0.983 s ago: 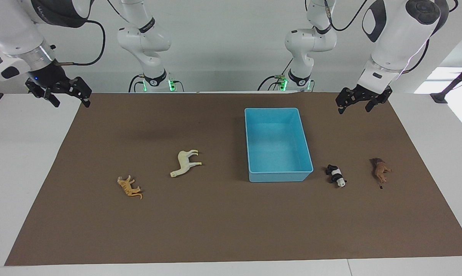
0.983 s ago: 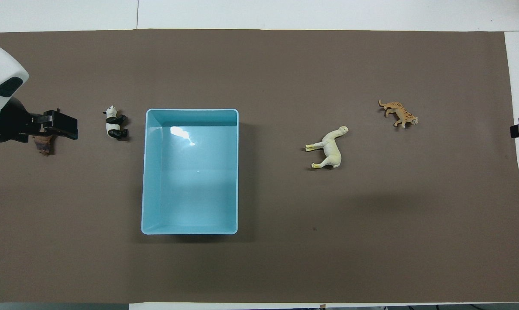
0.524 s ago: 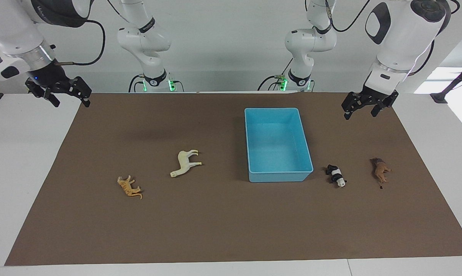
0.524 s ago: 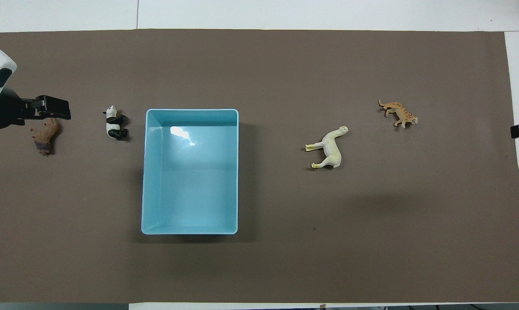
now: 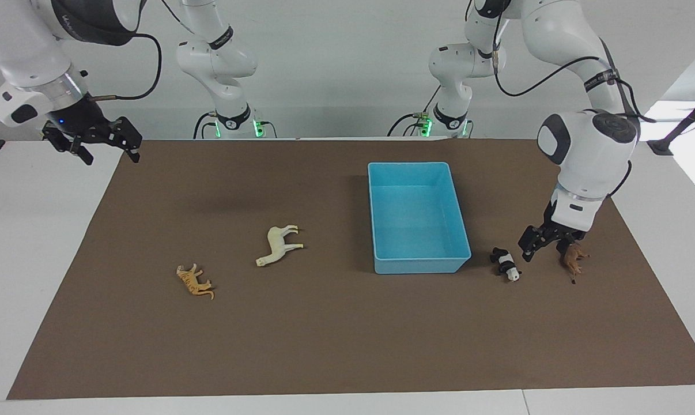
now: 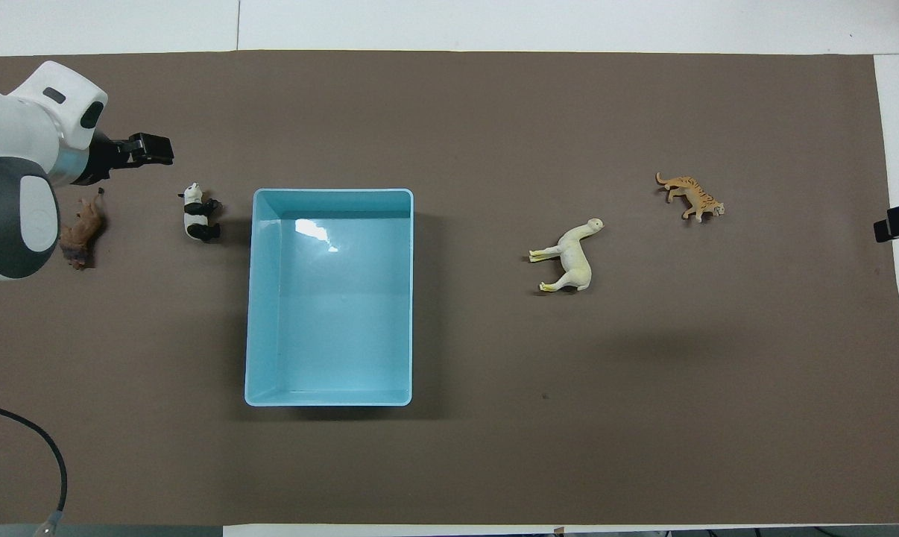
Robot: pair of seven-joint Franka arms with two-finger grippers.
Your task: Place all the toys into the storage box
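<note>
**Panda approach, left arm well above the mat**

Left gripper (image 5: 546,249) is hanging well above the mat at the right of the facing frame, between the lion (image 5: 574,257) and the panda (image 5: 505,264). Its fingers (image 5: 525,252) are standing spread and gripping nothing; no fingertip is touching the lion. In the overhead frame the left gripper (image 6: 145,149) is showing at upper left, and the arm's white body is covering the frame's left edge beside the lion (image 6: 81,233).

Right gripper (image 5: 97,143) is waiting in the air at the upper left of the facing frame, over the edge where the brown mat (image 5: 324,334) is meeting the white desk (image 5: 30,242). Its fingers are spread and holding nothing. Only a dark tip of the right gripper (image 6: 897,222) is showing at the right edge of the overhead frame.

Storage box (image 5: 376,219) is sitting right of centre in the facing frame, with nothing showing inside it. All four toys are lying on the mat, outside the box:
- panda (image 6: 198,212), just beside the box, lower right of it in the facing frame;
- lion, at the right of the panda in the facing frame;
- llama (image 5: 277,245), left of centre in the facing frame, well apart from the box;
- tiger (image 5: 195,281), lower left of the llama in the facing frame.

In the overhead frame the llama (image 6: 569,257) is lying right of the storage box (image 6: 254,298) and the tiger (image 6: 692,196) at upper right.
</note>
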